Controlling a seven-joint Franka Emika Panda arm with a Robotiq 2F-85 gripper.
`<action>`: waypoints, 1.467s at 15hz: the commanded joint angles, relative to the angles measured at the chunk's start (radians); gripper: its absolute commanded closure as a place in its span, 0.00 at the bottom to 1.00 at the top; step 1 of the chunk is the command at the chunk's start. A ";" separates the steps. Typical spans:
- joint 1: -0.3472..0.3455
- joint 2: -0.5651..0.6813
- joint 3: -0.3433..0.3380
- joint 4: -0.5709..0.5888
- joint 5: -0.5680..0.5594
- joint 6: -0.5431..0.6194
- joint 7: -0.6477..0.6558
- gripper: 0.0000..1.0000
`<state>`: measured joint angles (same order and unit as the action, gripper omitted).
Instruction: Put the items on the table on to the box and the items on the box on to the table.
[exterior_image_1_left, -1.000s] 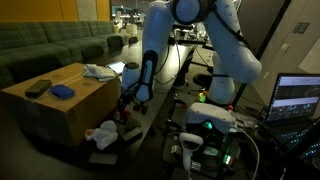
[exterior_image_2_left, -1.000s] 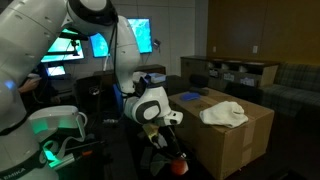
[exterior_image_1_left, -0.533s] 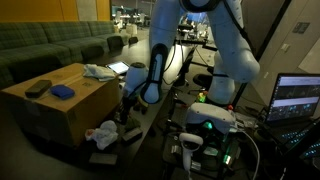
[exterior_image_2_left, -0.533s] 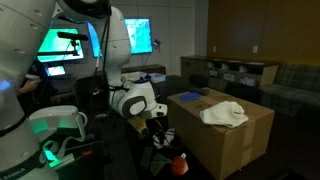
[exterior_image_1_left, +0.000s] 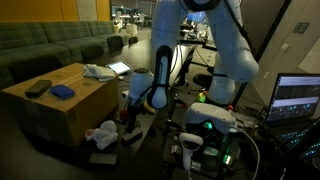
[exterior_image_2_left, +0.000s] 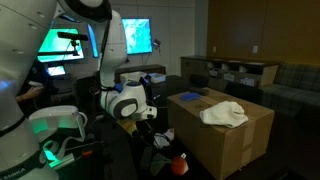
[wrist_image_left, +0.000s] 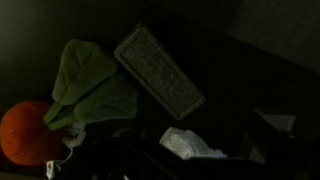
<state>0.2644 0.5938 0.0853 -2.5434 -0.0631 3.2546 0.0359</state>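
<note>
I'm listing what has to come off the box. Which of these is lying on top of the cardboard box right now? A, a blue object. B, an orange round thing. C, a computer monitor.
A: in both exterior views a blue object lies on the flat top of the box, while the orange round thing shows in the wrist view on a dark surface.

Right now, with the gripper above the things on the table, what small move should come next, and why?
Probably lower the gripper straight toward the grey block. It lies flat on the table near the middle of the wrist view, beside the green cloth, and the gripper seems to hold nothing.
</note>
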 joint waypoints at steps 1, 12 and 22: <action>0.038 0.042 -0.025 0.010 0.019 0.030 -0.009 0.00; 0.071 0.167 -0.031 0.079 0.012 0.057 -0.022 0.00; 0.055 0.239 -0.022 0.134 -0.001 0.069 -0.055 0.00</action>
<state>0.3309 0.8030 0.0593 -2.4321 -0.0584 3.2896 0.0073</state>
